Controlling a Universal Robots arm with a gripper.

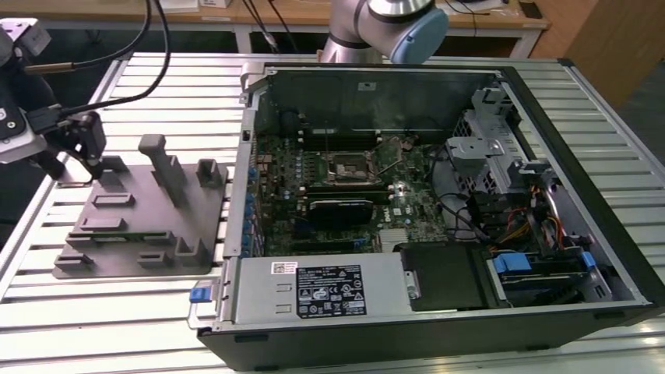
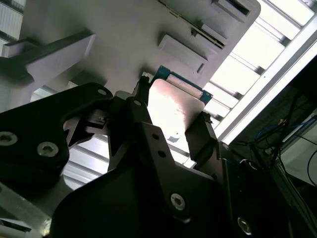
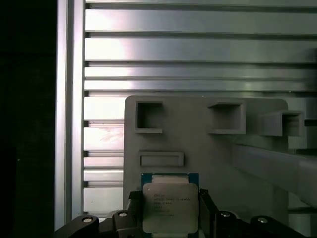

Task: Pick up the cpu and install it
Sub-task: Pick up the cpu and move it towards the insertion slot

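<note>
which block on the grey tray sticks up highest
The narrow post near the tray's middle. It rises well above the short block on the exterior view's right of it and above the low blocks elsewhere on the tray.

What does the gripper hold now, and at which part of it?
The gripper holds the cpu, clamped by two opposite side edges.

Slatted metal table point(image 1: 124, 312) under everything. Grey tray point(image 1: 146, 226) at the exterior view's left, mid-frame, with upright blocks and shallow pockets.

Open computer case point(image 1: 613, 234) lies on its side across centre and right. Inside is the motherboard point(image 1: 343, 195), with a black socket point(image 1: 348, 165) near its middle.

Power supply point(image 1: 249, 292) sits along the lower edge. Drive cage point(image 1: 499, 156) and cables point(image 1: 519, 230) are at right.

Wooden desk point(image 1: 104, 9) runs along the top.
</note>
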